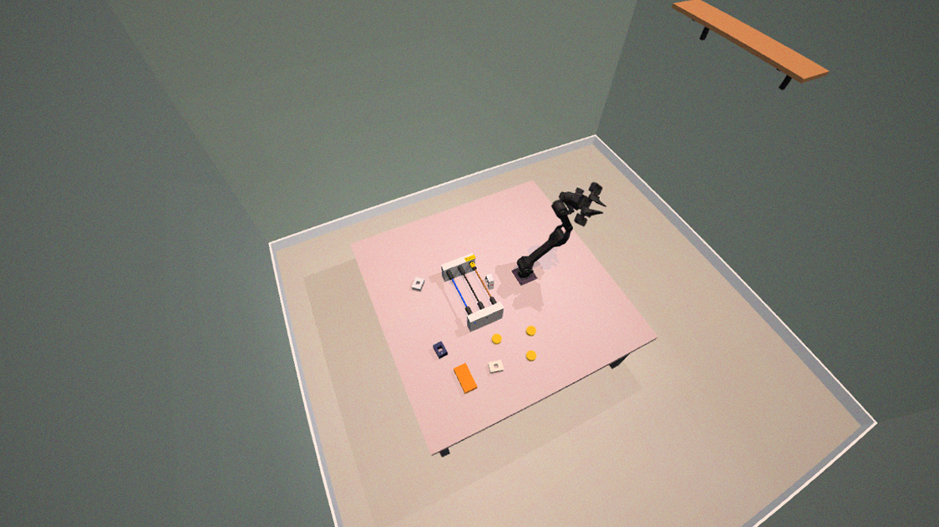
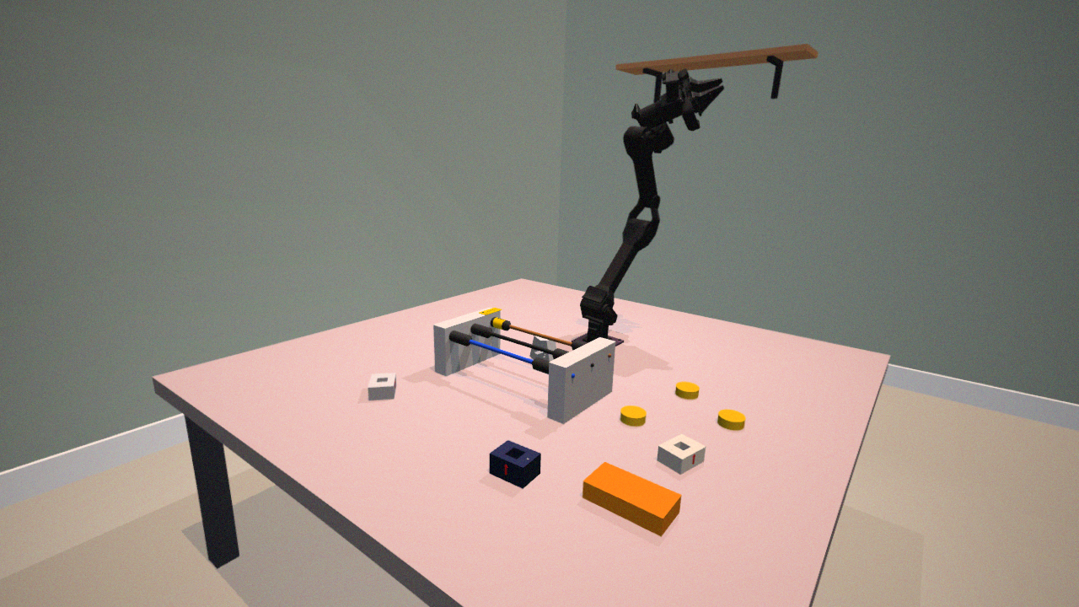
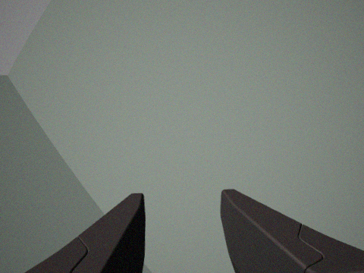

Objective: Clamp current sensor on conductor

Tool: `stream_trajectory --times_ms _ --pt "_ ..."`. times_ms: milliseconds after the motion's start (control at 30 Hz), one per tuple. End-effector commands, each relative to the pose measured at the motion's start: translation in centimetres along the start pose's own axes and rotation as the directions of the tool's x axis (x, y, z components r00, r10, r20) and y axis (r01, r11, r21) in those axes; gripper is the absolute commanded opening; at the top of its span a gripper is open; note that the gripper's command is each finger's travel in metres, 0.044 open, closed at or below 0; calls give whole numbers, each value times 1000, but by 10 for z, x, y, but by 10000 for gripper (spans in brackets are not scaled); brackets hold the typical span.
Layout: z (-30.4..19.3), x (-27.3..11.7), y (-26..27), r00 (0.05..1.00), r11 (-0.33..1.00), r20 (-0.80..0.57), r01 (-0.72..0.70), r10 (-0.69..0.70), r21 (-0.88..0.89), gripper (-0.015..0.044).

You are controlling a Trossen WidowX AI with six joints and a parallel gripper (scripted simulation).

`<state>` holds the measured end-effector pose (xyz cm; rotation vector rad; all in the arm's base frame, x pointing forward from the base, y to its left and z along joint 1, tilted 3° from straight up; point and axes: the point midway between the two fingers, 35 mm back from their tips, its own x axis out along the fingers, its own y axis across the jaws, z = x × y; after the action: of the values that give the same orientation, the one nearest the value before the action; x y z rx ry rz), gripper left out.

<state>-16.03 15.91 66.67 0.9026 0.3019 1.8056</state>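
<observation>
The open sensor, a small pale grey piece (image 1: 489, 281) (image 2: 541, 348), stands on the table beside the brown conductor (image 1: 482, 282) (image 2: 539, 334), on the arm's side. Conductors partly hide it in the exterior view, and its arrow cannot be made out. The brown conductor has a yellow collar at its far end, near a yellow label (image 1: 470, 258) (image 2: 490, 310) on the far end block; its lettering is too small to read. My gripper (image 1: 602, 209) (image 2: 722, 83) (image 3: 182, 203) is raised high, pointing away from the conductors. Its fingers are apart with nothing between them.
Black (image 1: 471, 286) and blue (image 1: 460, 293) conductors run alongside, between grey end blocks (image 2: 445, 351) (image 2: 581, 384). Also on the table are a white holed block (image 2: 381, 391), a dark blue one (image 2: 520, 475), a cream one (image 2: 671, 459), an orange block (image 2: 632, 496) and yellow discs (image 2: 632, 415).
</observation>
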Motion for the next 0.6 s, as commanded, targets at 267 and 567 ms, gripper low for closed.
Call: stream_trajectory --times_ms 267,567 --pt "81 -32 -27 961 976 253 -61 114 -208 366" --pt "169 -96 -99 812 903 574 165 104 -398 440"
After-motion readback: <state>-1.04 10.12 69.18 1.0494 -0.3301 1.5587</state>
